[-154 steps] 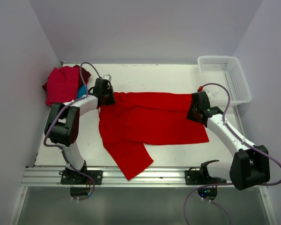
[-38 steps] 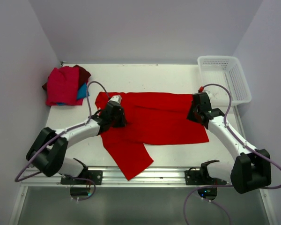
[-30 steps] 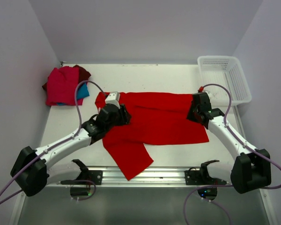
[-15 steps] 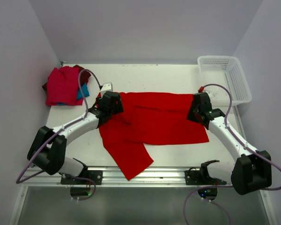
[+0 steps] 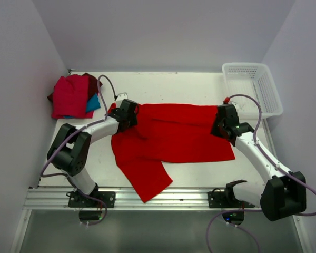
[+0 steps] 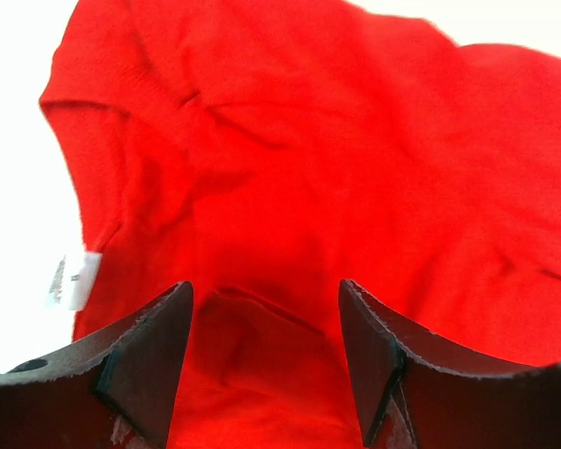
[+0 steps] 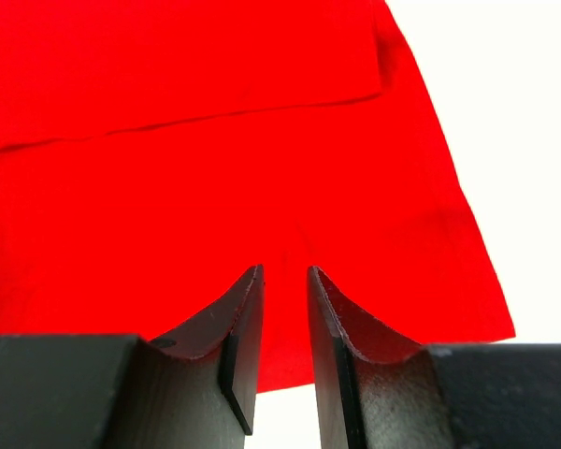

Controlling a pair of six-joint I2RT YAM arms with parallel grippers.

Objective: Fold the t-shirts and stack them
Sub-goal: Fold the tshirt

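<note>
On the tabletop, large red t-shirt lies spread across the middle, one flap trailing toward the near edge; folded t-shirts (red, maroon, teal) sit stacked in the far-left corner, white mesh basket in the far-right corner. At the shirt's left end, left end effector is wide open, a low ridge of cloth between its fingers but not gripped. At the shirt's right end, right end effector is closed to a thin slit, holding nothing, above the red cloth.
</note>
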